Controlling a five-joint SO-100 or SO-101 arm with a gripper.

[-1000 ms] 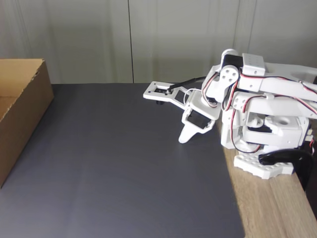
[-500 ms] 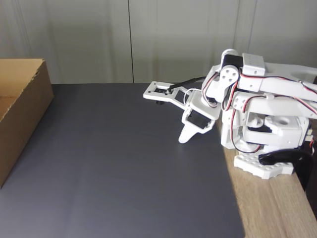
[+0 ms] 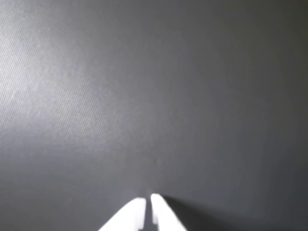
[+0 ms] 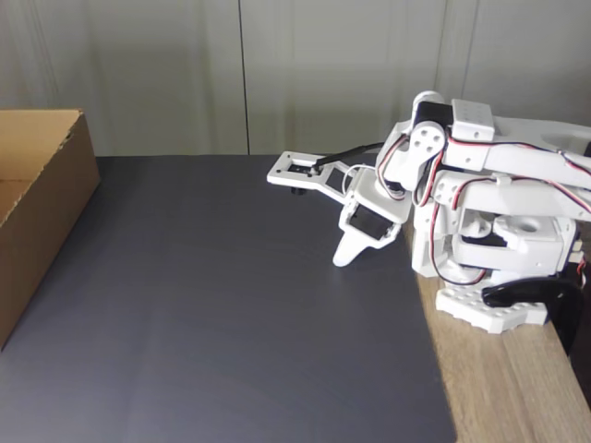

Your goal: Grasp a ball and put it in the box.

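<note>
One white two-finger gripper (image 4: 343, 257) was seen folded low beside the arm's white base (image 4: 489, 314), its tips pointed nearly level over the dark grey matte mat (image 4: 222, 305) that covered most of the table. In the wrist view the gripper (image 3: 148, 208) entered from the bottom edge, its two white fingertips (image 3: 161, 211) brought nearly together with only a thin dark slit between them and nothing held; the jaws were thus clenched on empty air just above the mat (image 3: 154, 96). A large brown corrugated cardboard box (image 4: 37, 212) with plain sides was placed at the left edge of the fixed view, its top open, well apart from the gripper. The purple, pink and white knobbed ball could not be located in either view. A light wooden tabletop (image 4: 508, 388) was exposed to the right of the mat, under the base.
</note>
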